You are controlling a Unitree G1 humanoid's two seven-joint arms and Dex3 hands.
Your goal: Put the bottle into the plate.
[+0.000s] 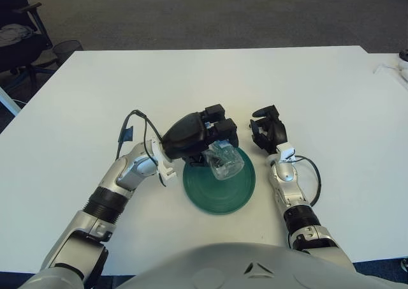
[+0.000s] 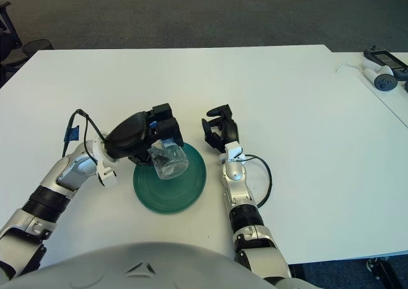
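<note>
bottle [image 1: 224, 159] (top hidden by fingers), left hand [image 1: 194, 136], over plate [image 1: 220, 190]

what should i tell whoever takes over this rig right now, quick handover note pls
Left hand: shut on the clear plastic bottle, holding it tilted over the round dark green plate.
Right hand: idle, showing just right of the plate, holding nothing.
Things: the plate sits on the white table in front of the robot; the bottle is over the plate, and whether it touches it cannot be told.
Done: bottle grasped and brought over the plate.
Left: set it down in the plate, open the left hand, withdraw.
</note>
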